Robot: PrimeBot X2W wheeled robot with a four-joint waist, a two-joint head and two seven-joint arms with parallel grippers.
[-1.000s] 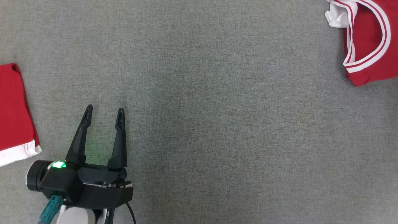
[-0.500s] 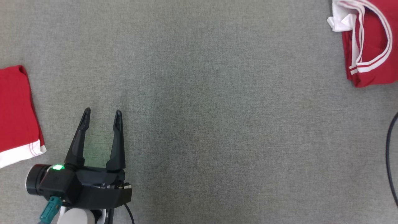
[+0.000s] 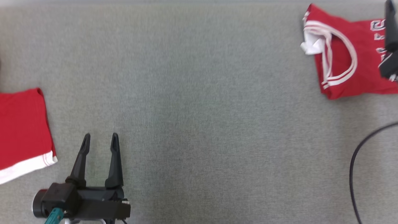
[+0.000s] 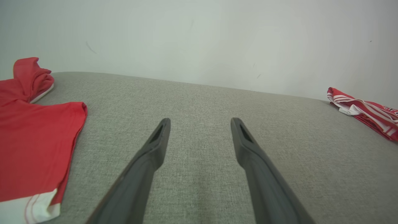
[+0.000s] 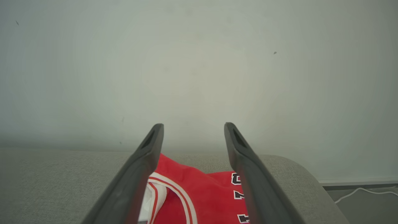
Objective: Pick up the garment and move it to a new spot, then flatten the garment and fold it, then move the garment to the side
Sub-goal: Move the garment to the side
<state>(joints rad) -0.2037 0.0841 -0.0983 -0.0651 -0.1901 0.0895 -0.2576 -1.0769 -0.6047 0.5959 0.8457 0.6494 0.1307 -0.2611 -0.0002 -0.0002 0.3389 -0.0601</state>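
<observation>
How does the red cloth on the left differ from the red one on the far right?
The left garment is plain red with a white band at one edge; the right garment has white-striped looping trim and lettering. The left garment lies mostly smooth; the right garment has white fabric bunched at one corner. Both are red and white, on the grey surface.

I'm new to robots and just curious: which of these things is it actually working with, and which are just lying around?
In the job:
- jersey, folded, far right
- right gripper, open over it

Lying about, as far as I can tell:
- red shirt, left
- left gripper, open and idle over the bare table
</observation>
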